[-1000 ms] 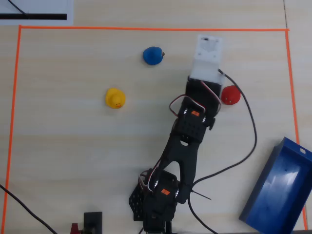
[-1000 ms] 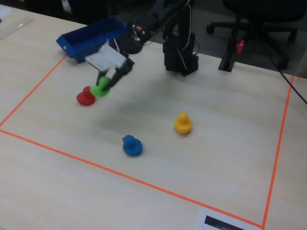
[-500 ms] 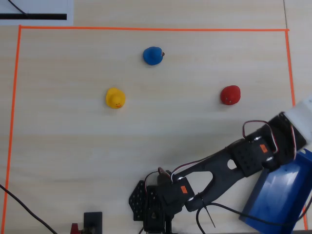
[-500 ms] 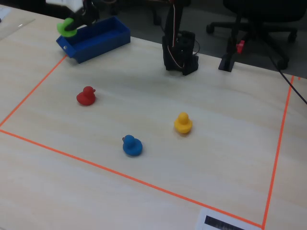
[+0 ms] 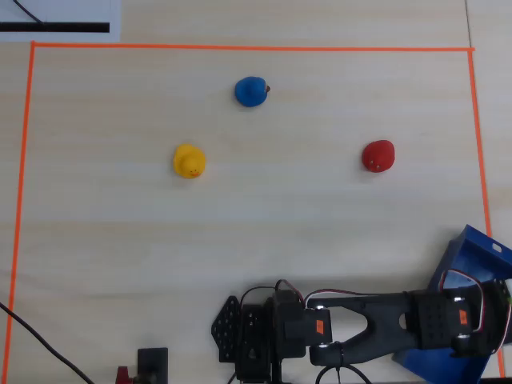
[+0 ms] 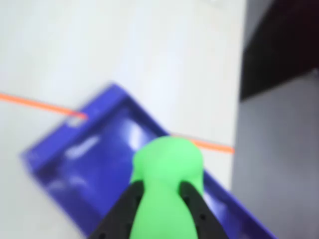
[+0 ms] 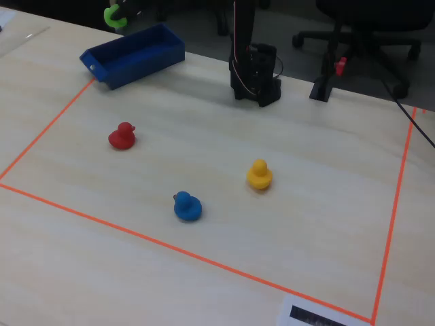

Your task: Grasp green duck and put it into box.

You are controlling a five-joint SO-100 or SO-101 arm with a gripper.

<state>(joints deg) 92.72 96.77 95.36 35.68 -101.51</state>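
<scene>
Green duck [image 6: 167, 169] is clamped between the two dark fingers [image 6: 124, 209] of the gripper [image 6: 162, 191], which press on its lower sides in the wrist view while its rounded top sticks out beyond their tips. In that blurred view the duck hangs in the air above the box [image 6: 75, 164], with the blue floor and near wall of the tray showing behind and below it. The fixed view shows the duck [image 7: 113, 16] as a small green shape near the top left edge, raised above the far side of the box [image 7: 132, 58] and not touching it.

From overhead the arm [image 5: 376, 324] lies stretched low and nearly level from its base [image 5: 256, 336] at the bottom centre toward the right, its wrist end over the box [image 5: 464, 256] in the bottom right corner. The gripper and the duck cannot be made out there; only a sliver of green shows at the right edge.

On the table [image 5: 112, 256], inside the orange tape outline [image 5: 240, 48], the red duck [image 5: 378, 156], the yellow duck [image 5: 189, 161] and the blue duck [image 5: 251, 91] stand well apart from one another and from the box.
</scene>
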